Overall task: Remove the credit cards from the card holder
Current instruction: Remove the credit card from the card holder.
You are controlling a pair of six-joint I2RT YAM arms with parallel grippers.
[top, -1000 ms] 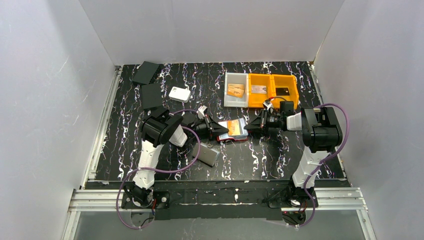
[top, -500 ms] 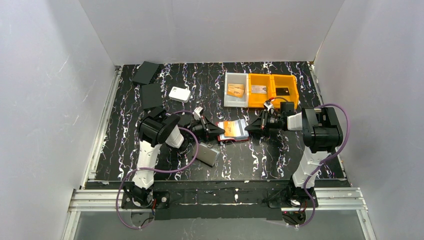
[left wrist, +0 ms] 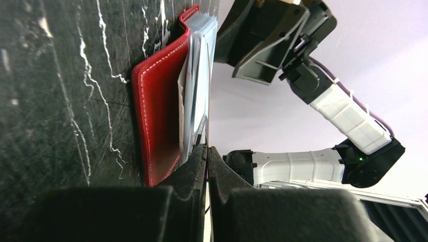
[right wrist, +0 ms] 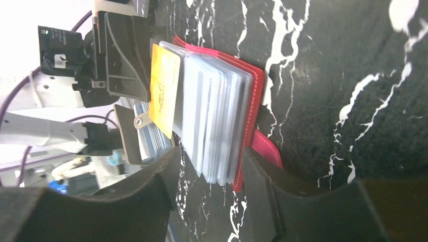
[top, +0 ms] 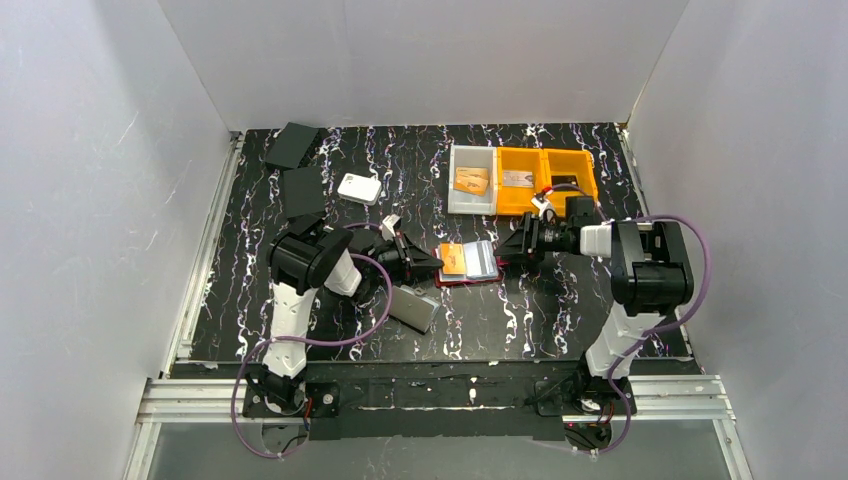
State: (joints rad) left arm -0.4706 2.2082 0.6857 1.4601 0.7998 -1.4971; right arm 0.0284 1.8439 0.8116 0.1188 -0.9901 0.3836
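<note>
The dark red card holder [top: 468, 278] lies open mid-table, its clear sleeve pages [right wrist: 217, 111] fanned. An orange credit card [top: 452, 258] sits in the left page [right wrist: 164, 98], and clear sleeve pages are beside it. My left gripper [top: 432, 262] is shut at the holder's left edge, its tips [left wrist: 207, 147] pinched on a sleeve page's edge beside the red cover [left wrist: 159, 116]. My right gripper [top: 508, 250] is open. Its fingers straddle the corner of the sleeve stack and red cover [right wrist: 209, 161], with a gap on the page side.
A grey bin [top: 455, 195] holds an orange-gold card; two orange bins [top: 545, 155] behind the right arm hold a silver and a dark card. A flat grey case [top: 415, 310] lies near the left arm. A white box [top: 359, 188] and two black cases [top: 302, 192] sit back left.
My right gripper has opened and released the holder's right edge. The holder has settled flatter and slid slightly left with the left gripper, which stays shut.
</note>
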